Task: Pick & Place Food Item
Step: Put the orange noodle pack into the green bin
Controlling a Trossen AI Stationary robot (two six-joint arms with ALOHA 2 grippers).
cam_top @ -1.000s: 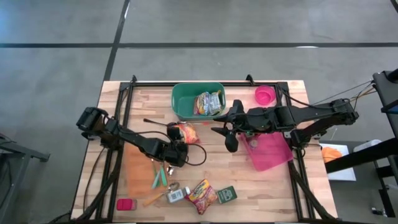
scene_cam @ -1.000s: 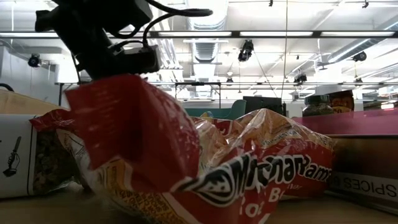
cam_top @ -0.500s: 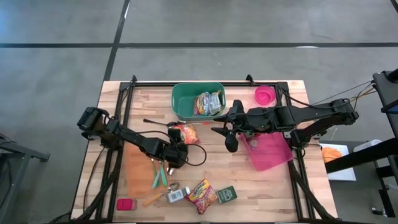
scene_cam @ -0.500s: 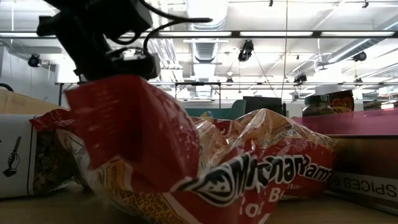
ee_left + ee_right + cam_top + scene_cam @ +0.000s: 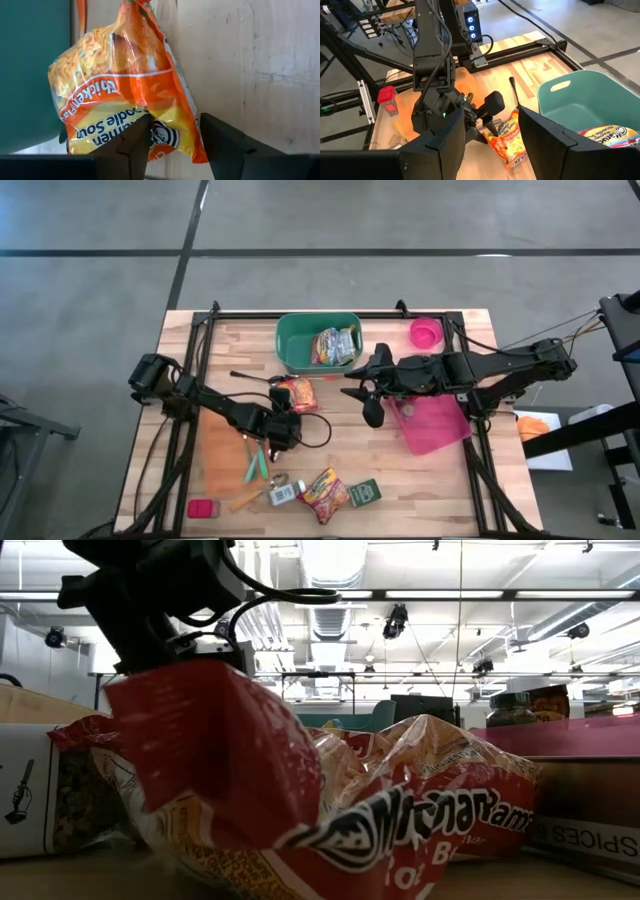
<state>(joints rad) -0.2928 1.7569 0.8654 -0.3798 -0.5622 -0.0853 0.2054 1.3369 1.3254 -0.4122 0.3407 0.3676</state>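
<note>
Jaws on left gripper (image 5: pixel 170 137) closing on lower edge of orange noodle packet (image 5: pixel 125 95), fingers (image 5: pixel 131 145) sitting on either side of it. Packet lying on wooden table (image 5: pixel 400 470), just beside green bin (image 5: pixel 295 340), which is already holding another packet (image 5: pixel 337 344). Right gripper (image 5: pixel 490 137) hanging mid-table near pink tray (image 5: pixel 435 425), jaws spread, gripping nothing. Second red noodle pack (image 5: pixel 324 492) and small green box (image 5: pixel 365 493) sitting near front edge.
</note>
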